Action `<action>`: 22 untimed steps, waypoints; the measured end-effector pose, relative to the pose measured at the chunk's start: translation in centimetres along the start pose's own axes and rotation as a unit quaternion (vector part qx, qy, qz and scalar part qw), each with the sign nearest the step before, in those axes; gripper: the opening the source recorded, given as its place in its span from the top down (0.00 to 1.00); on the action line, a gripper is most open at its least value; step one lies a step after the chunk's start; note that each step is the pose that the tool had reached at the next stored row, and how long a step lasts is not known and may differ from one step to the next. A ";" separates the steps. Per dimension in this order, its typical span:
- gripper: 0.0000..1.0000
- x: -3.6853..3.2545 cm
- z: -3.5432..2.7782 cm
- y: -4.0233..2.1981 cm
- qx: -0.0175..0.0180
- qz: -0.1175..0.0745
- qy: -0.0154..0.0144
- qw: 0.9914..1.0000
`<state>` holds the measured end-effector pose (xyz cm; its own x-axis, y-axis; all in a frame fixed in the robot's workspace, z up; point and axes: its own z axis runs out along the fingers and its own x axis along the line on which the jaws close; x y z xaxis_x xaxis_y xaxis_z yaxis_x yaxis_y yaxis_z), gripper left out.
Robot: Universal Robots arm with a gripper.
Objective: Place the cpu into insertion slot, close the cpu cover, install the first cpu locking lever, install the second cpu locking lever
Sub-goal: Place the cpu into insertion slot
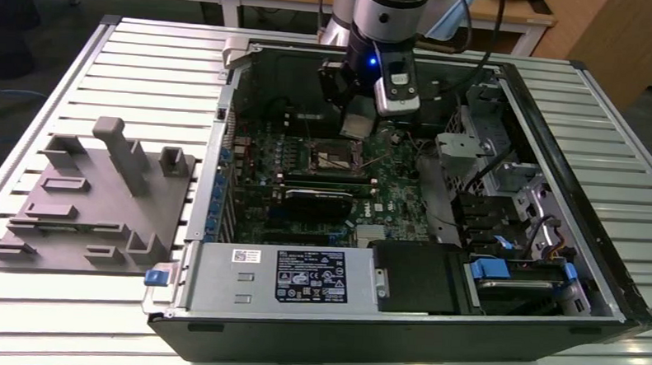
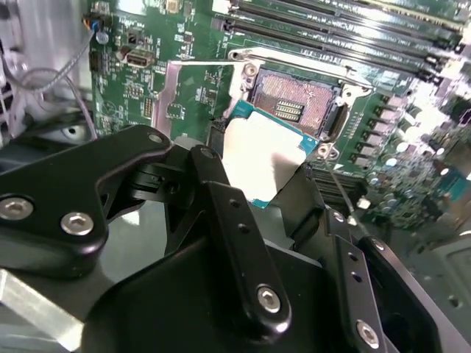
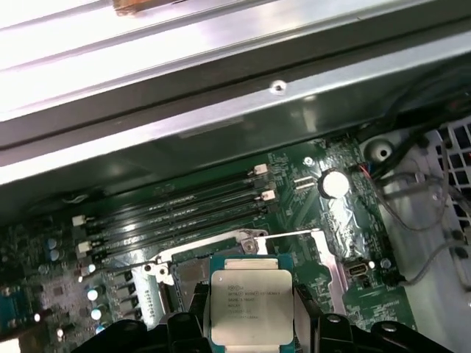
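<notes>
2 jaws grip the cpu [image 3: 252, 305] between them, near the insertion slot [image 2: 291, 99].

In the exterior view the insertion slot [image 1: 336, 156] is open from above. Nothing lies between it and the cpu [image 2: 266, 156] clamped in my gripper [image 2: 263, 168]. From the slot, the case wall [image 1: 287, 80] is at 12 o'clock, the drive cage [image 1: 492, 161] at 3, the black card [image 1: 319, 200] at 6 and the side wall [image 1: 225, 141] at 9. Only low parts of the green board [image 1: 263, 167] ring the slot itself.
</notes>
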<state>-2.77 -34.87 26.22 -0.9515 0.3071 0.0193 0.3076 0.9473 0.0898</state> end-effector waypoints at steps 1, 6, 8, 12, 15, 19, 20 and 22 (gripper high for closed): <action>0.46 0.00 0.01 0.00 0.000 0.008 -0.001 1.000; 0.46 0.00 0.05 0.00 -0.001 0.038 -0.003 0.999; 0.46 0.00 0.05 0.00 -0.001 0.044 -0.004 0.999; 0.46 0.00 0.05 0.00 -0.001 0.044 -0.004 0.999; 0.46 0.00 0.06 0.00 -0.001 0.044 -0.004 0.999; 0.46 0.00 0.08 -0.01 -0.001 0.061 -0.006 0.998; 0.46 0.00 0.09 -0.01 -0.001 0.069 -0.006 0.998; 0.46 0.00 0.11 -0.01 -0.002 0.085 -0.008 0.996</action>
<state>-2.77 -34.86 26.11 -0.8851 0.4650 0.0193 0.4647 0.8809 0.0899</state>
